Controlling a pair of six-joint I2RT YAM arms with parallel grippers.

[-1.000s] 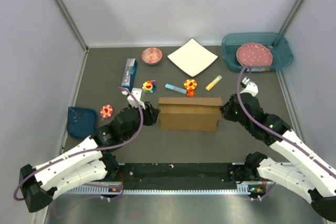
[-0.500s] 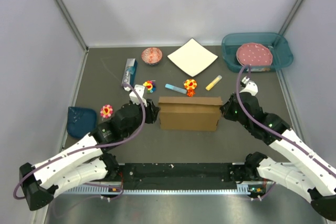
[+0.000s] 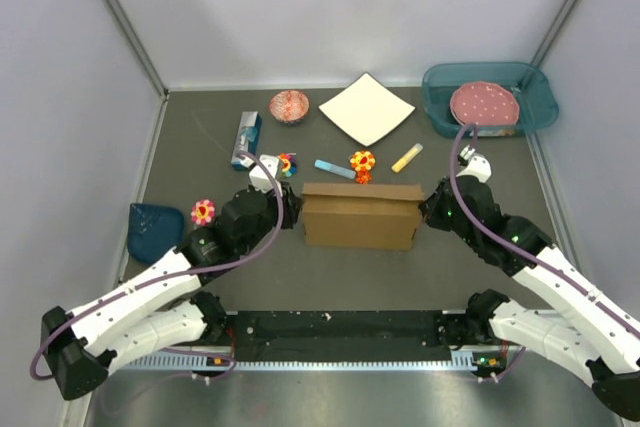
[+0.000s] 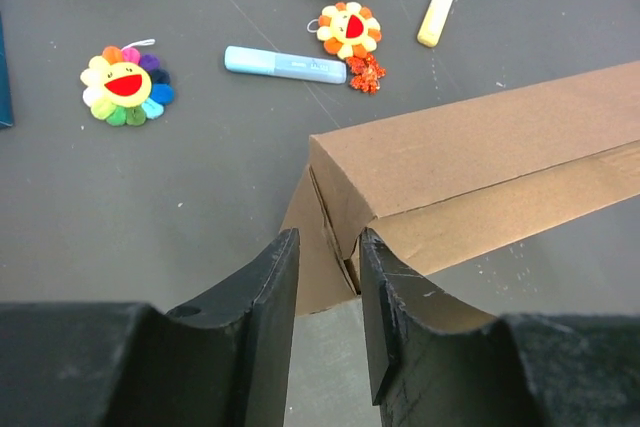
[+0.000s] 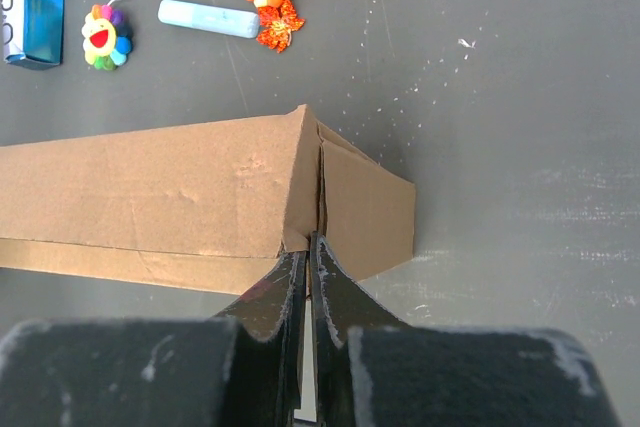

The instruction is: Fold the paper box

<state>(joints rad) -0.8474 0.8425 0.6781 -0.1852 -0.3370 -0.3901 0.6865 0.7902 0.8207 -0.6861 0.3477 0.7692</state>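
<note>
**Your left claw [image 4: 327, 245] and right claw [image 5: 308, 253] are at the two ends of the paper box [image 3: 360, 217], and it looks almost done**

Your right claw is squeezed tight. Its two fingers are pressed nearly together on a thin edge at the right end of the box, so it is gripping the cardboard there. Your left claw is loose. Its fingers [image 4: 272, 307] stand apart, and the left end flap of the box sits in the gap between them. I cannot see them pinching it.

The box is in the middle of the table [image 3: 200, 152], between your two arms. It is nearer to you than the white sheet [image 3: 366, 108] and the little flower toys.

What looks done: the flat sheet is now a long, low box shape. The long walls are up and the top is folded over.

What looks left: the ends. At the left end the flap leans out and a dark gap shows behind it, so I think it is not tucked in yet. At the right end a slit runs down the corner where two pieces meet, so that end may need a push too. A long strip also runs along the near side under the top. I cannot tell if it is tucked in.

So most of the folding seems finished. Closing the ends is the last job.
</note>
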